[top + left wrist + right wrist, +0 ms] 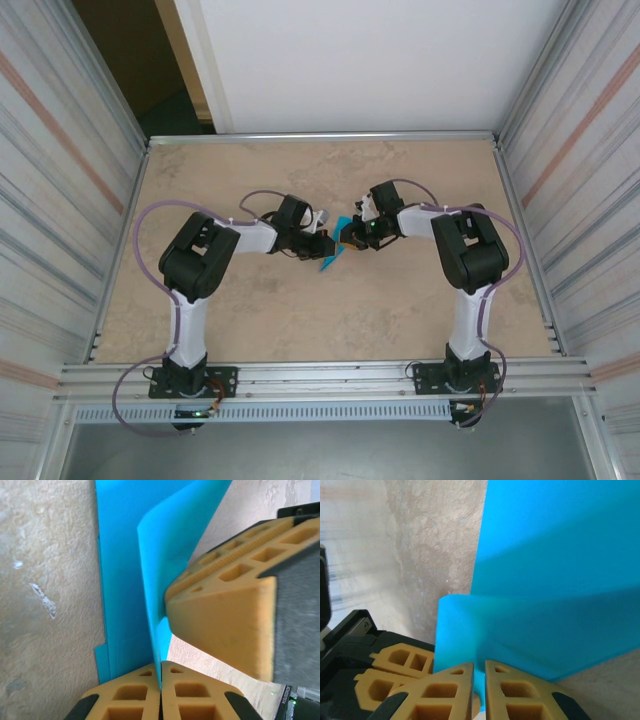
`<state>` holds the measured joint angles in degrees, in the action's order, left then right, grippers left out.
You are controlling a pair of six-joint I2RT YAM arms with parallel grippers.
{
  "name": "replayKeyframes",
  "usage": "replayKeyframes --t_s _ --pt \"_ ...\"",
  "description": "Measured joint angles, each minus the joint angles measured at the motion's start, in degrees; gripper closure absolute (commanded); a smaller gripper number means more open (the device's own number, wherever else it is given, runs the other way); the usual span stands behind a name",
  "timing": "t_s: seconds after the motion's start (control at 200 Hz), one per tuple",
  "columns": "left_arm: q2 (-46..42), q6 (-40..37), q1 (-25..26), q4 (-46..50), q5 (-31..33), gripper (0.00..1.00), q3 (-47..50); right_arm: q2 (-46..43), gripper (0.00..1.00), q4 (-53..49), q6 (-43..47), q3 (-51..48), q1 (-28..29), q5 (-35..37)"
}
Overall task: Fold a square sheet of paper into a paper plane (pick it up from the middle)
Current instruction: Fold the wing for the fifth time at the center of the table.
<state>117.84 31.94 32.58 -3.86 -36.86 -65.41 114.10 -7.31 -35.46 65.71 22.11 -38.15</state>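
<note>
Turquoise-blue and partly folded, the paper sheet (333, 252) is between the two arms at the middle of the table (300, 320). Whether its lower tip touches the tabletop cannot be told. The left gripper (320, 243) meets the sheet from the left and the right gripper (352, 234) from the right, the two just beside each other.

In the left wrist view, the left gripper (161, 670) has its orange fingers pressed together on a lower edge of the paper sheet (122, 555), which stands upright in two layers. The right gripper's orange fingers (220, 625) touch it just beside that spot.

In the right wrist view, the right gripper (479, 672) is slightly open at a curled flap of the paper sheet (550, 580), with the left gripper (390, 667) close at lower left.
</note>
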Motion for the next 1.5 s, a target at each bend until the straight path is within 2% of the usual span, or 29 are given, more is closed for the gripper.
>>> replayKeyframes --t_s 0.426,1.132,1.503 --pt "0.68 -0.2 0.15 4.48 0.68 0.92 -2.54 -2.29 0.87 -3.15 -0.07 0.2 1.55 5.6" --pt "0.83 -0.2 0.15 4.94 0.61 0.9 -2.84 2.23 0.87 -6.86 0.61 4.7 1.53 5.14" --pt "-0.15 -0.22 0.48 4.74 0.92 0.83 -2.36 2.89 0.87 -8.37 2.16 5.79 1.51 5.01"
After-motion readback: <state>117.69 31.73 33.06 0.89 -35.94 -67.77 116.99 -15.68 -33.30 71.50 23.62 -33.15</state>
